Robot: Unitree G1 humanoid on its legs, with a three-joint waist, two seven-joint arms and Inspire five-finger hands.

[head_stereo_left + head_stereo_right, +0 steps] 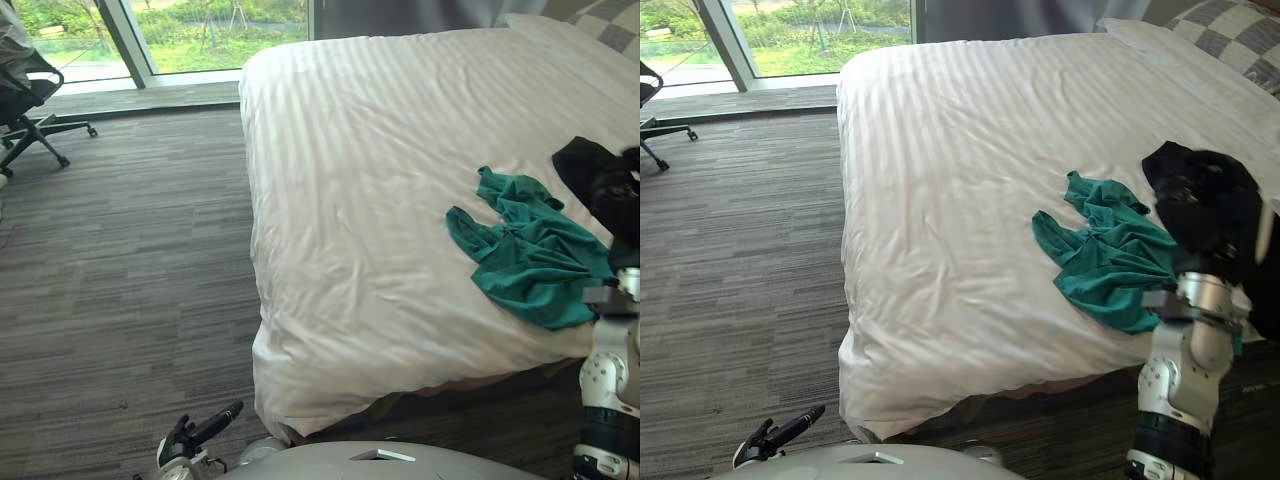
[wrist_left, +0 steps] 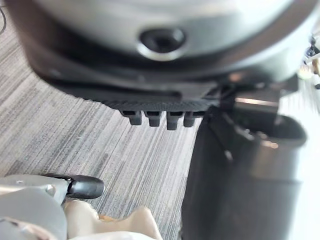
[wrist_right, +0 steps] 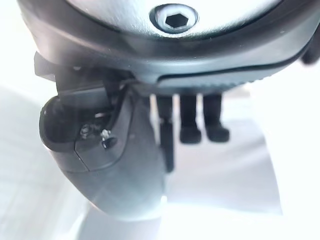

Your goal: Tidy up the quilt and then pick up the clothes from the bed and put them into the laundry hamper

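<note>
On the white quilt [image 1: 350, 200], toward 3 o'clock, a crumpled green shirt [image 1: 530, 250]. Beside it, further toward 3 o'clock, the right hand [image 1: 1218, 218], fingers nearly closed, clutching nothing. At 7 o'clock, low over the carpet [image 1: 120, 250], the left hand [image 1: 205, 425], fingers loose, empty.

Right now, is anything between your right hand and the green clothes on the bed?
Nothing visible does. The right hand hangs nearly closed above the quilt, right beside the green clothes. A dark shape just past the hand may be another garment; I cannot tell.
</note>
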